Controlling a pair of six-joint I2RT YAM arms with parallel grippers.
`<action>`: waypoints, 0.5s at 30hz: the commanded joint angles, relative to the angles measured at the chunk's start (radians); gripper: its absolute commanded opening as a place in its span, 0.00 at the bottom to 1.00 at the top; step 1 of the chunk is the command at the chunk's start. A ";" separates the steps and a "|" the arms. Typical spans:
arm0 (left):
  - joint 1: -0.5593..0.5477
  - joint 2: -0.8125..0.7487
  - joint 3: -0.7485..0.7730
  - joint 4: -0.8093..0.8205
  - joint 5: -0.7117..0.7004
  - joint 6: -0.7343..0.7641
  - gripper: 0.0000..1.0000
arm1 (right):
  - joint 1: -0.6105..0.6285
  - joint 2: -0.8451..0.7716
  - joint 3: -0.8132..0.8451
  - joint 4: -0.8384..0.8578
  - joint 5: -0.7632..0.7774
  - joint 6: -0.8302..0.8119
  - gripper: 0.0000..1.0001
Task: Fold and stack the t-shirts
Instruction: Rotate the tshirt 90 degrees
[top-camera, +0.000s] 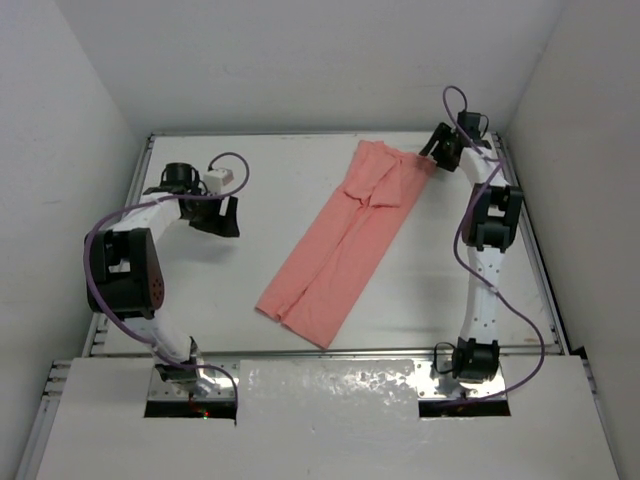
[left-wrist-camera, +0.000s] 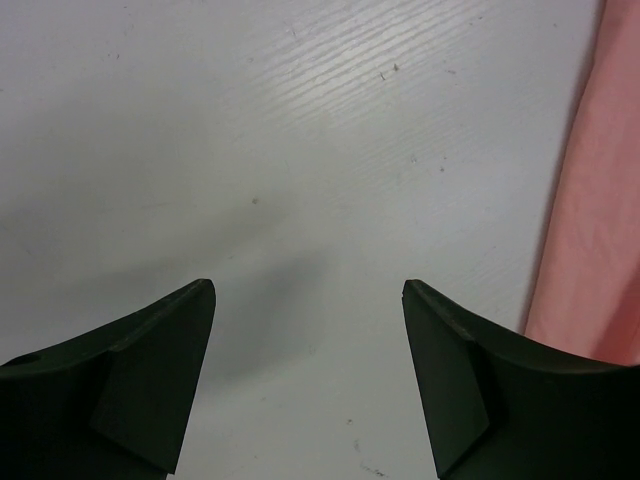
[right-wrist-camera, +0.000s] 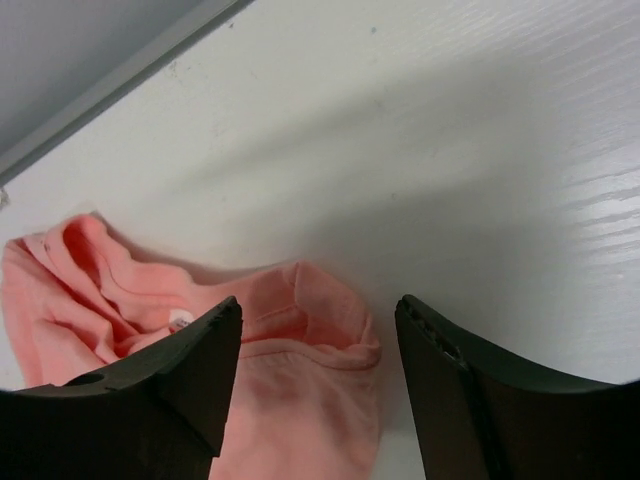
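The salmon-pink t-shirt (top-camera: 345, 240) lies on the white table, folded lengthwise into a long strip that runs from the far right to the near middle. My right gripper (top-camera: 432, 152) is open at the strip's far end, its jaws on either side of the bunched collar corner (right-wrist-camera: 320, 335) without closing on it. My left gripper (top-camera: 226, 216) is open and empty over bare table to the left of the shirt. Only the shirt's edge (left-wrist-camera: 590, 220) shows at the right of the left wrist view.
The white table (top-camera: 230, 290) has a metal rail (top-camera: 130, 190) along its left side and a back edge (right-wrist-camera: 120, 85) just beyond the right gripper. White walls close in the far and side edges. A white panel (top-camera: 330, 400) covers the near edge.
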 joint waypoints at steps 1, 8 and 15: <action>0.000 0.007 0.008 0.033 0.025 -0.023 0.74 | -0.061 -0.053 -0.020 -0.002 0.025 0.014 0.68; -0.023 -0.013 -0.001 0.028 0.018 -0.008 0.74 | -0.117 -0.275 -0.249 -0.012 0.038 -0.058 0.74; -0.072 -0.056 -0.011 0.011 0.027 0.007 0.74 | -0.028 -0.625 -0.920 0.125 0.090 0.024 0.76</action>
